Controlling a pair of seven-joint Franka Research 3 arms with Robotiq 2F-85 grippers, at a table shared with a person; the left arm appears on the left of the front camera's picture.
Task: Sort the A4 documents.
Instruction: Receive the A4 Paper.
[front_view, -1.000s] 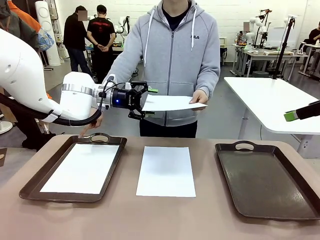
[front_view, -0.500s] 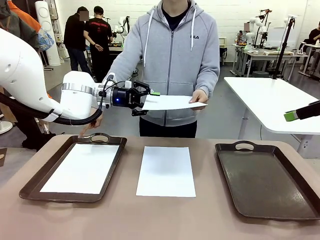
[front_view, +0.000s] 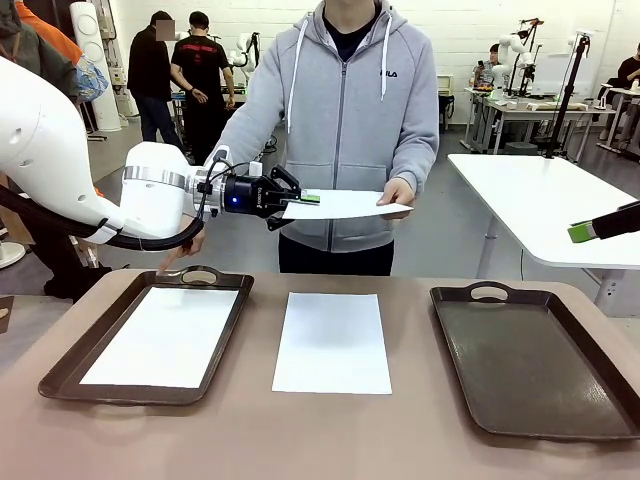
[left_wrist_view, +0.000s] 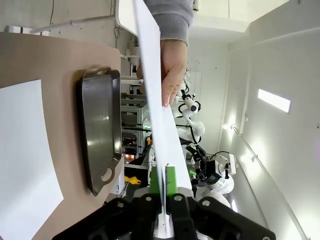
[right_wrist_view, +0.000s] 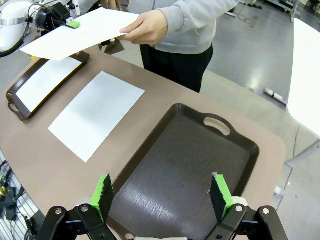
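Observation:
A person's hand (front_view: 398, 193) holds one white A4 document (front_view: 350, 205) flat in the air over the table's far edge. My left gripper (front_view: 305, 199) is shut on that sheet's opposite edge. In the left wrist view the sheet (left_wrist_view: 159, 110) runs edge-on between the green pads (left_wrist_view: 170, 181). A second document (front_view: 333, 342) lies on the table's middle. A third (front_view: 165, 335) lies in the left dark brown tray (front_view: 60, 375). My right gripper (right_wrist_view: 162, 192) hangs open over the bare right tray (right_wrist_view: 190, 160), nothing between its fingers.
The right tray (front_view: 530, 355) sits near the table's right edge. The person stands at the far side, the other hand by the left tray's handle (front_view: 198, 274). A white table (front_view: 550, 200) stands beyond on the right.
My left gripper's jaws have closed onto the edge of the sheet that the person holds out. Sheet, hand and right arm have stayed in place.

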